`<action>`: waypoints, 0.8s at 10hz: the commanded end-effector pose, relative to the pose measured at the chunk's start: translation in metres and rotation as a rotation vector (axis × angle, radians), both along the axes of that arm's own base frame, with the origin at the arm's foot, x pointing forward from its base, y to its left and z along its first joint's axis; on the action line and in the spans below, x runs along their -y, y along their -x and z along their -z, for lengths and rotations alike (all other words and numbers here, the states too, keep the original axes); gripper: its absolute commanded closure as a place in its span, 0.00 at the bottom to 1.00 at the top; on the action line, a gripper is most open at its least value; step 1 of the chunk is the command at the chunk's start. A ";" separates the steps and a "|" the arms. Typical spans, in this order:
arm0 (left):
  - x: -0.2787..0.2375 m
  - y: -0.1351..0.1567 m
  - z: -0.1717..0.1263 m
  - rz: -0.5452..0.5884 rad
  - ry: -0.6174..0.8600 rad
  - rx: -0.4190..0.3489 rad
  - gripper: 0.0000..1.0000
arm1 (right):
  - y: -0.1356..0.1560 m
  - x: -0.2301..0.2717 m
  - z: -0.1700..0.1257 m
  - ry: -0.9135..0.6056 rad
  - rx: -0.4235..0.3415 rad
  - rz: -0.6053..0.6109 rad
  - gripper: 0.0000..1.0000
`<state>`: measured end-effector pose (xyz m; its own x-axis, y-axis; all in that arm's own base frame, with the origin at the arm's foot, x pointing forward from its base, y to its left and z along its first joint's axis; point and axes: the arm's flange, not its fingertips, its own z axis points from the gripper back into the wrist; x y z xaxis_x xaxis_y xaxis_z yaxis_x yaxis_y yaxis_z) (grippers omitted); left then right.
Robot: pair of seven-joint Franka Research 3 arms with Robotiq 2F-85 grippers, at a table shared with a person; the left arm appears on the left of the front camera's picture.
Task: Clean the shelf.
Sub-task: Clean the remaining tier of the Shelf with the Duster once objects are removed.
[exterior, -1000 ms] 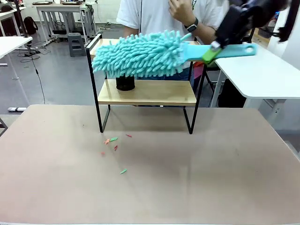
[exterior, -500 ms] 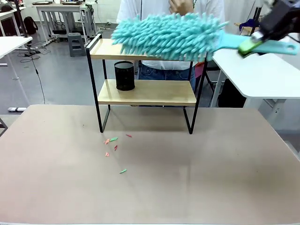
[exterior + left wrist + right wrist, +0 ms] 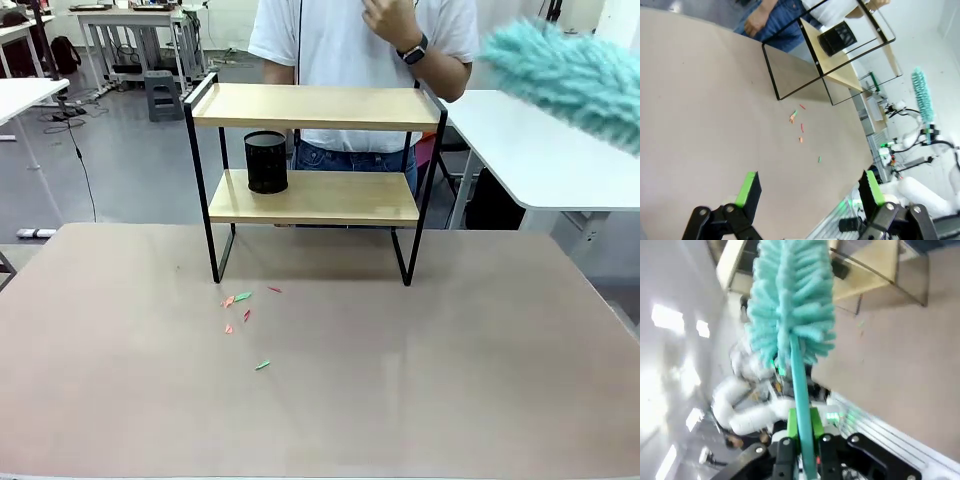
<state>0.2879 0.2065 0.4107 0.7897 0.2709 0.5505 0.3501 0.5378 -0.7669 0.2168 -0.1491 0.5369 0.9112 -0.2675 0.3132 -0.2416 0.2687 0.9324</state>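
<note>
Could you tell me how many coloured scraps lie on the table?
6 scraps on the table: orange and green together by the shelf's left front leg, red to their right, red and orange just nearer, green nearest the camera. Tinier ones may escape notice.

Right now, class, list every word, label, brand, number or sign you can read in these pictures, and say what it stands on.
No text can be read.
The shelf, the black mesh cup, the duster and the table show no print.
The face of the person's watch is too small to read.
</note>
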 end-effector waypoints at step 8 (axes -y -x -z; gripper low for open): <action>0.001 -0.002 0.000 0.002 0.009 0.032 0.00 | 0.004 0.006 0.038 -0.042 -0.054 0.073 0.87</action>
